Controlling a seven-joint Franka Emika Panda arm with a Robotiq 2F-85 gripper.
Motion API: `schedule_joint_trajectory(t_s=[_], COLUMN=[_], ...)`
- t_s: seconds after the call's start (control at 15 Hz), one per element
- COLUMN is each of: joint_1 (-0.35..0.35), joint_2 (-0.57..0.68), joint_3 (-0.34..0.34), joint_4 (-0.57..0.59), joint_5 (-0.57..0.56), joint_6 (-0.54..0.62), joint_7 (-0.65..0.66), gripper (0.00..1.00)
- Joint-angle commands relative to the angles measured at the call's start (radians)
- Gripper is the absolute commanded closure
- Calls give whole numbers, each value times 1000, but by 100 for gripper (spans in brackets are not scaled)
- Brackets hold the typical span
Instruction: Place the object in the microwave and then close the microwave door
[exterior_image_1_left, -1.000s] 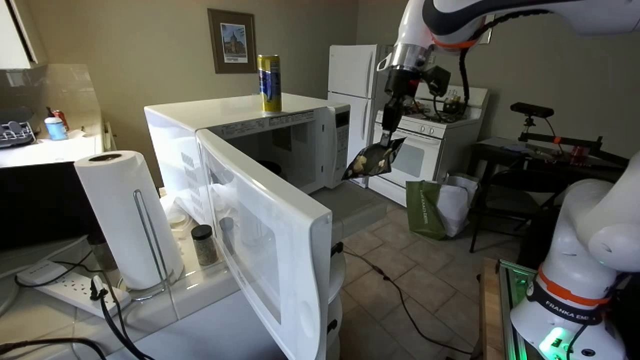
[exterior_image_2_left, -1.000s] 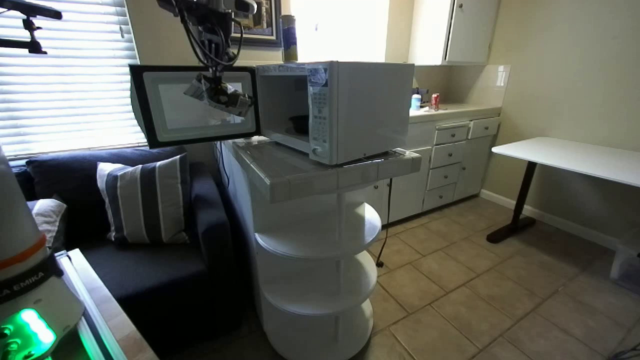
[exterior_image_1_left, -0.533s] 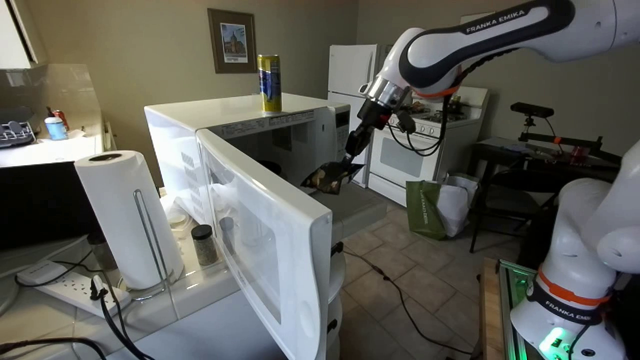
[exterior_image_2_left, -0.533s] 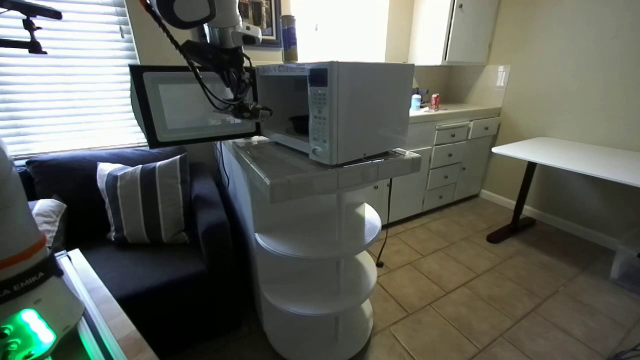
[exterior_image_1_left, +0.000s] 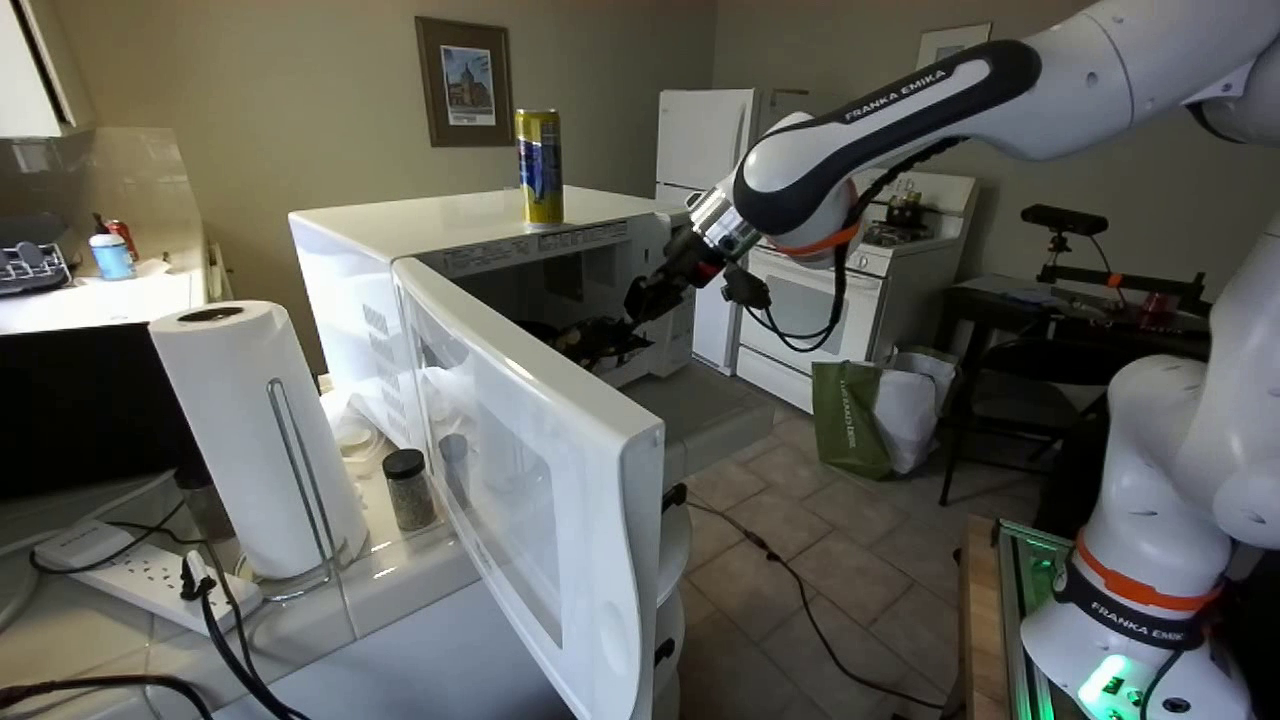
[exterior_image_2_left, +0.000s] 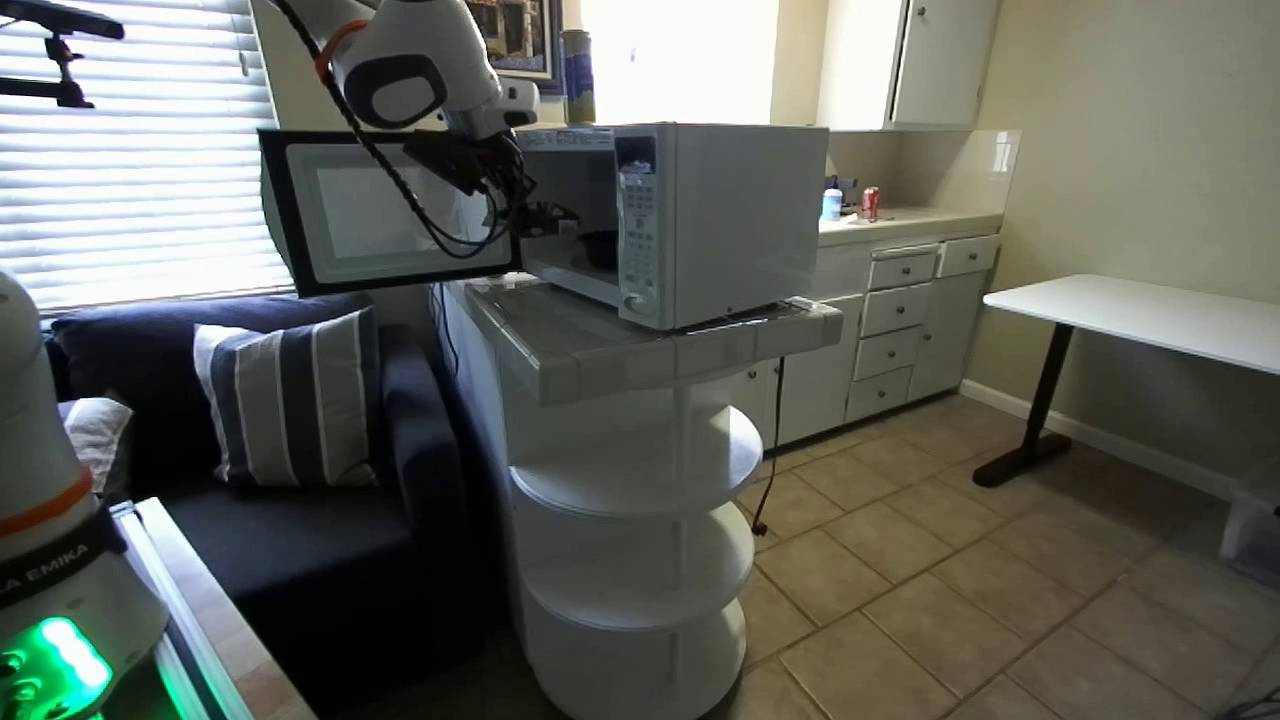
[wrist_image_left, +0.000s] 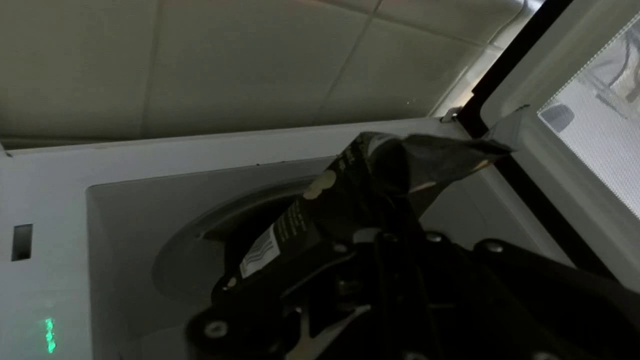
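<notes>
In an exterior view, a robot arm (exterior_image_1_left: 900, 110) extends from the right to a white microwave (exterior_image_1_left: 420, 222) on a tiled table (exterior_image_2_left: 560, 325). Its fingers (exterior_image_1_left: 648, 298) are closed on a dark, printed packet (exterior_image_1_left: 600, 340), held at the microwave's open mouth; how far inside it sits is hard to tell. The microwave door (exterior_image_1_left: 530, 480) stands wide open, angled toward the near side. A dark bowl (exterior_image_2_left: 600, 248) rests inside the microwave. On top stands a yellow-and-blue can (exterior_image_1_left: 540, 165); a paper towel roll (exterior_image_1_left: 258, 440) stands at the near left.
</notes>
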Motion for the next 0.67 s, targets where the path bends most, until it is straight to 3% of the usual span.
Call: schedule_joint_trajectory(t_s=[0.0,0.6], joint_1=[6,6], joint_2=[25,38], joint_3=[-1,-1], joint_4=[19,33], joint_5=[36,42], joint_6=[24,27], joint_7=[-21,-28], gripper=[100,100])
